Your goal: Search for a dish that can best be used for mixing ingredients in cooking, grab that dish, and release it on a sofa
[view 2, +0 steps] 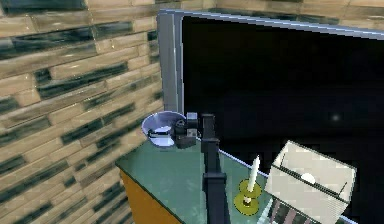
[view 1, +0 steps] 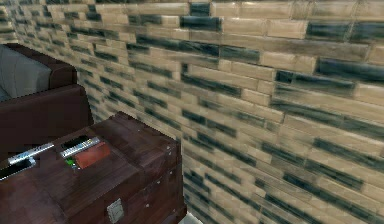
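step: grab the mixing dish | tool [view 2: 176, 134] at round grey metal bowl [view 2: 157, 125] on green-topped table [view 2: 165, 172] | hold: cannot tell | next: probably secure bowl, lift it clear

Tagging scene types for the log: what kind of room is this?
Probably a living room: a dark brown sofa next to a wooden chest by a brick wall, plus a table with a candle on it.
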Tool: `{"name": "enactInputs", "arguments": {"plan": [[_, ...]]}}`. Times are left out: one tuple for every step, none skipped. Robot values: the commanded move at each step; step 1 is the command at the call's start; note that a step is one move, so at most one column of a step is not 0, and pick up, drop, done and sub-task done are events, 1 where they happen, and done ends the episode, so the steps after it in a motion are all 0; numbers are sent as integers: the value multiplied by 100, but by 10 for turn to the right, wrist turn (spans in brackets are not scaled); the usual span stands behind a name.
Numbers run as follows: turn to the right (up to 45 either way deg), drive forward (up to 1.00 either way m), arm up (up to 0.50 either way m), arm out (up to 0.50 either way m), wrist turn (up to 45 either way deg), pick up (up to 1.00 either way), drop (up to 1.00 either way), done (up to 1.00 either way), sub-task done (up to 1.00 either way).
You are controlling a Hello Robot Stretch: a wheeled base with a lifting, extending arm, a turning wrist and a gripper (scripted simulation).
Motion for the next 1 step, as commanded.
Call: {"name": "enactInputs", "arguments": {"plan": [[0,0,22,0,0,0,0,0,0]]}}
